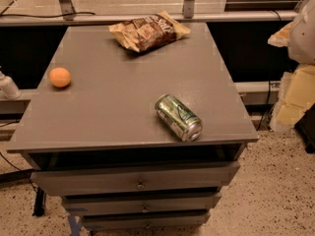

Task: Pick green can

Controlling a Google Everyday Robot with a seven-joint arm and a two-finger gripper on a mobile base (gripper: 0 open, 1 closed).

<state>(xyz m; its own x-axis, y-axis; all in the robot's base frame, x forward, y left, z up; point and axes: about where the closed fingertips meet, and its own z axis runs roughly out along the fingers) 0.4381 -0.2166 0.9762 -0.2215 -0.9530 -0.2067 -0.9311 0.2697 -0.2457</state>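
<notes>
Shiny green aluminium can (178, 117) lies sideways near the grey cabinet top's (113, 107) front edge. Gripper (302, 36) sits far right, well apart; we can't tell its state. Risk: a nudge rolls it off.

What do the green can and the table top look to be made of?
Green can: thin metal, probably aluminium, with a glossy finish; highlights streak along its side and the facing end is silver. Table: matte grey, likely painted or laminated board; it shows no glare or grain, so the material stays uncertain. The gripper is in view, nowhere near the can.
</notes>
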